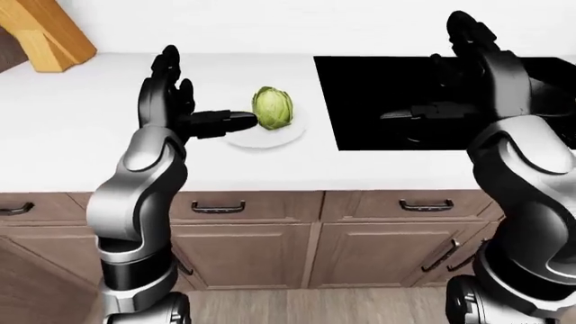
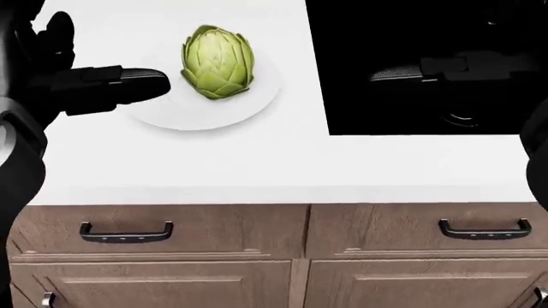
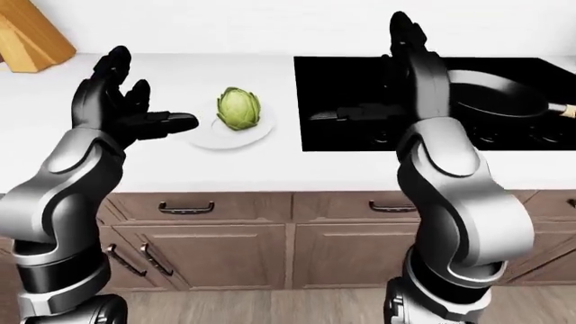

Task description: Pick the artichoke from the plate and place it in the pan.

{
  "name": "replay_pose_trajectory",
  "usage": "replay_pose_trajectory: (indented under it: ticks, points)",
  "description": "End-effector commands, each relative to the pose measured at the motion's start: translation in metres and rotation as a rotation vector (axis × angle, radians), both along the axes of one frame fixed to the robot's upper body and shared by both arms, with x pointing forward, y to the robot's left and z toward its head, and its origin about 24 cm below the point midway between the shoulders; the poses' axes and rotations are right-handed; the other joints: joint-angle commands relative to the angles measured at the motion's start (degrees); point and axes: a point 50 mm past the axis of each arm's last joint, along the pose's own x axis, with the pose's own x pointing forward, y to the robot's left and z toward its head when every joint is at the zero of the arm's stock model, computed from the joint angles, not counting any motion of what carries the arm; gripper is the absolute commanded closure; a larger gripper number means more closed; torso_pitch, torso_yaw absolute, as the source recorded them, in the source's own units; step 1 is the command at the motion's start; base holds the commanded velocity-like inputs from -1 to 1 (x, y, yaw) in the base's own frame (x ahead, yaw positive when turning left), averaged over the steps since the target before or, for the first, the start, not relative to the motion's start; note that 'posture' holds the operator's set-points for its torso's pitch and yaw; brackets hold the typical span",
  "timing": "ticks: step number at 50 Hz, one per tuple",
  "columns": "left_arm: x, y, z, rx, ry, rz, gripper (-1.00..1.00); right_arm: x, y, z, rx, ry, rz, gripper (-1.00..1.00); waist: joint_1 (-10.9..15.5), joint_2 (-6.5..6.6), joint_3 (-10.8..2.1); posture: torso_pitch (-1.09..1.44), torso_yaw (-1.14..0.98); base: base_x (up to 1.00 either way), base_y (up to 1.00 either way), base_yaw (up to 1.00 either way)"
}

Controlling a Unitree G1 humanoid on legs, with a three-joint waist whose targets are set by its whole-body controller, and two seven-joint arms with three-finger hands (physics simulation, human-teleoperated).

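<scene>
No writing or labels can be read. In the left-eye view, the artichoke (image 1: 272, 106) stands on a white plate (image 1: 286, 134) on the white counter (image 1: 81, 128), above wooden drawers (image 1: 243, 206). The head view shows the black stove (image 2: 411, 38) at right. In the right-eye view, the left hand (image 3: 121, 108) is spread beside the plate, the right hand (image 3: 400, 74) seems spread above the stove, and the pan (image 3: 500, 94) sits at right.
</scene>
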Motion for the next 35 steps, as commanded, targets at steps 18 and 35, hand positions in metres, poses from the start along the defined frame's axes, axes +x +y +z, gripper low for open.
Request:
replay_pose_trajectory:
  ticks: [18,35]
  points:
    - [-0.0059,-0.0016,0.0224,0.005,-0.123,-0.008,-1.0,-0.0081,-0.0001,0.0183,-0.008,-0.117,0.001,-1.0,0.9,-0.49,-1.64,0.0,0.0,0.42,0.0,0.0]
    - [-0.0065,-0.0012,0.0236,0.003,-0.124,-0.008,-1.0,-0.0072,0.0002,0.0197,-0.007,-0.11,-0.009,-1.0,0.3,0.91,-2.05,0.0,0.0,-0.05,0.0,0.0]
